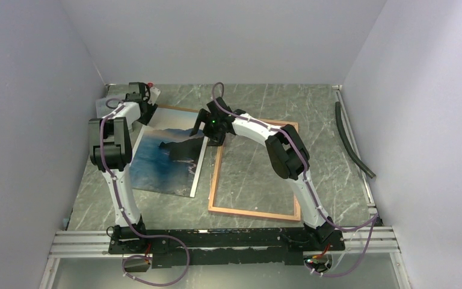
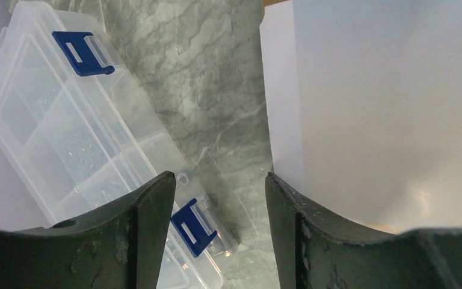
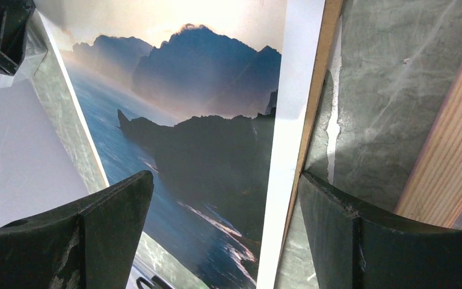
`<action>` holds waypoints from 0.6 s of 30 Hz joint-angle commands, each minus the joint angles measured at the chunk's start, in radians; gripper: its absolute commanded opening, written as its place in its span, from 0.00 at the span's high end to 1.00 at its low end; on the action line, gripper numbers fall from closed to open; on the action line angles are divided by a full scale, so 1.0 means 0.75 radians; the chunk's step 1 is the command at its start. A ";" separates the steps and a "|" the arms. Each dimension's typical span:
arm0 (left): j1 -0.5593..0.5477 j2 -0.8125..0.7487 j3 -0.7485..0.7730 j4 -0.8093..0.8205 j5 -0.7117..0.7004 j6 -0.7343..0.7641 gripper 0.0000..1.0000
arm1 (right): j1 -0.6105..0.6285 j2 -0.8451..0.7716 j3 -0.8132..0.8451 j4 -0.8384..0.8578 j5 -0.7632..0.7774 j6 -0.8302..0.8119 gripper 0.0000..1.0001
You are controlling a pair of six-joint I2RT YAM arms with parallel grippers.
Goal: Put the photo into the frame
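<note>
The photo [image 1: 167, 158], dark mountains over blue water, lies left of centre on a brown backing board [image 3: 314, 102]. The frame [image 1: 254, 212] lies flat to its right, tan rails up, one rail [image 3: 451, 162] showing in the right wrist view. My left gripper [image 1: 146, 111] hangs open at the photo's far left corner. Its right finger [image 2: 313, 241] is over the pale edge of the photo [image 2: 373, 108]. My right gripper [image 1: 203, 125] is open too. In the right wrist view the gripper [image 3: 225, 180] straddles the white right border of the photo [image 3: 204, 150], gripping nothing.
A clear plastic organiser box [image 2: 66, 126] with blue clasps sits at the far left corner, under my left gripper's left finger [image 2: 132, 235]. A black hose [image 1: 352, 139] lies along the right wall. Walls close in on three sides.
</note>
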 commanded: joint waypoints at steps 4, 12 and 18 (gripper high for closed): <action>-0.054 -0.060 -0.116 -0.174 0.175 -0.073 0.38 | 0.023 -0.005 -0.037 0.045 -0.027 0.020 0.06; -0.064 -0.086 -0.222 -0.103 0.116 -0.050 0.39 | 0.049 -0.030 0.031 -0.013 -0.002 -0.014 0.08; -0.090 -0.090 -0.257 -0.109 0.144 -0.061 0.40 | 0.092 -0.007 0.119 -0.107 0.054 -0.089 0.08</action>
